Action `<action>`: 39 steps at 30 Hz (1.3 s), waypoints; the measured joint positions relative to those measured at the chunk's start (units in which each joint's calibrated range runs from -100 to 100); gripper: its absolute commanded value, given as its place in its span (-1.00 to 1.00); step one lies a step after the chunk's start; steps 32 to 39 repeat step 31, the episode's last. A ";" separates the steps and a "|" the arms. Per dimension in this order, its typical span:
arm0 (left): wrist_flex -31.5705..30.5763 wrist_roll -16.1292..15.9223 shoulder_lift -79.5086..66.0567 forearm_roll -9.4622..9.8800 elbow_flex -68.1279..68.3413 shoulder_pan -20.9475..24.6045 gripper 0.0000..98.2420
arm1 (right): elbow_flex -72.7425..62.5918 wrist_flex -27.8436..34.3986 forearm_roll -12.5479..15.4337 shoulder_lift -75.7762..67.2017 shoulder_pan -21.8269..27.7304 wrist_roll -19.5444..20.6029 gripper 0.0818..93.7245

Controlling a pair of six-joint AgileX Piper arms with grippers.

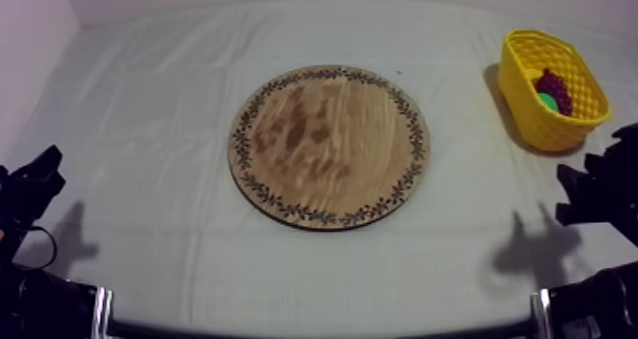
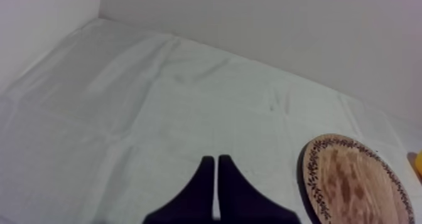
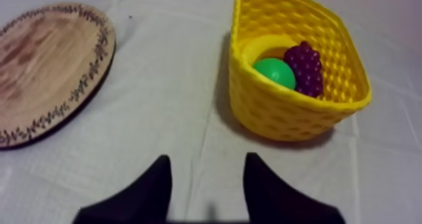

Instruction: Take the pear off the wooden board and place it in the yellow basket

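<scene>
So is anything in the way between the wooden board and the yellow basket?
Nothing visible: just bare cloth lies between the wooden board and the yellow basket. The board carries no fruit; a green fruit, probably the pear, already lies in the basket beside the grapes.

Wooden board (image 1: 328, 145): round, pale wood with darker brown staining across its face and a ring of dark leaf pattern along the rim. Lies flat at the middle of the worktop (image 1: 142, 124).

Yellow basket (image 1: 532, 124): oval, moulded weave walls, standing upright with its mouth open upward. Position: far right of the worktop, well apart from the board.

Pear (image 3: 274, 73): bright green and smooth, with only a rounded part showing. Lies inside the basket, low against the wall on the side nearer the board. Exact pose cannot be determined
</scene>
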State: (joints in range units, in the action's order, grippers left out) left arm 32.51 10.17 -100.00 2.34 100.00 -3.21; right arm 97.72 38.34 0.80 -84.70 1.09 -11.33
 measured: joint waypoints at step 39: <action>0.00 -0.01 0.00 0.00 0.00 0.00 -1.00 | 1.79 -0.62 1.11 -10.93 -1.88 0.58 -0.99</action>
